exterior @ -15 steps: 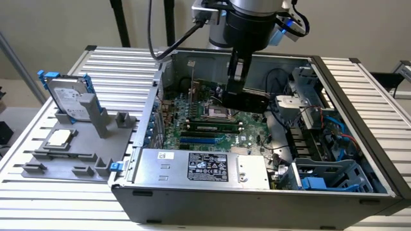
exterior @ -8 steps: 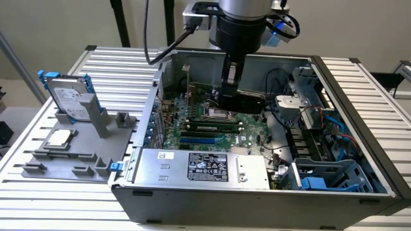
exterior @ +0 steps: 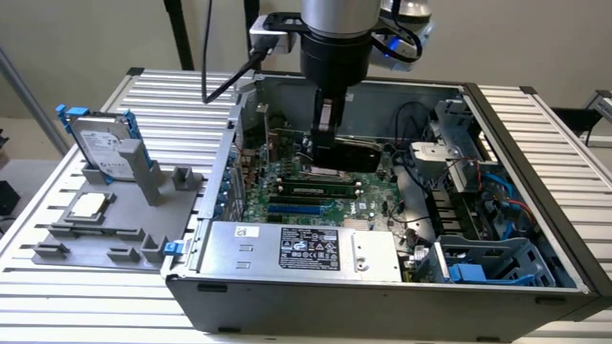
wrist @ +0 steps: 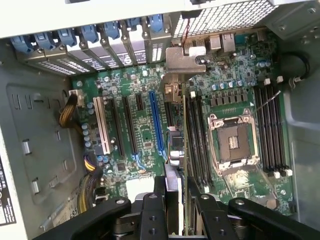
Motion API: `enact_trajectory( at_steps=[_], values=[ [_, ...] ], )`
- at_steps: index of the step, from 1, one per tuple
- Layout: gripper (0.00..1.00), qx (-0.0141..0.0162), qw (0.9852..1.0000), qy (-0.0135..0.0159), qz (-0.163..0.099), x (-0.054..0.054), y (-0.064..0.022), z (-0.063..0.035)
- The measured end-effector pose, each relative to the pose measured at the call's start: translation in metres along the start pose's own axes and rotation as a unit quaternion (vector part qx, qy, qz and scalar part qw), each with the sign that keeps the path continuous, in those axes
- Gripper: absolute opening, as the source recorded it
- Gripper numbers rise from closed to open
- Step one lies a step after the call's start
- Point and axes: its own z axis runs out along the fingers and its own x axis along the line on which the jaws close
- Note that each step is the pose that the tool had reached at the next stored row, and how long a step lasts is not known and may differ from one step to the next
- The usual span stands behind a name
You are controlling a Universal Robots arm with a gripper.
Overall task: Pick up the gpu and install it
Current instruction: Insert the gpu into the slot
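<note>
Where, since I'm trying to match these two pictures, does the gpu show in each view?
Exterior view: the gpu hangs in the hand over the motherboard, inside the open case, near the picture's middle.
Wrist view: the gpu is seen edge-on, clamped between the fingers.
Shared landmark: the long blue slot on the motherboard.
</note>
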Motion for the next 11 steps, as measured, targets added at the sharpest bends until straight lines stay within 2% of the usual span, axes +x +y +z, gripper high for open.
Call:
enact_trajectory(
  at_steps=[2, 4, 8, 11],
  values=[
    [0.28, 0.0017, 1.0000, -0.0004, -0.002, 0.0011, 0.0031, 0.0021],
    [0.28, 0.0020, 1.0000, -0.0006, -0.005, 0.0023, 0.0042, 0.0039],
    [0.28, 0.0014, 0.9999, -0.0010, -0.017, 0.0050, 0.0039, 0.0067],
    [0.28, -0.0006, 0.9996, -0.0011, -0.028, 0.0065, 0.0037, 0.0097]
  ],
)
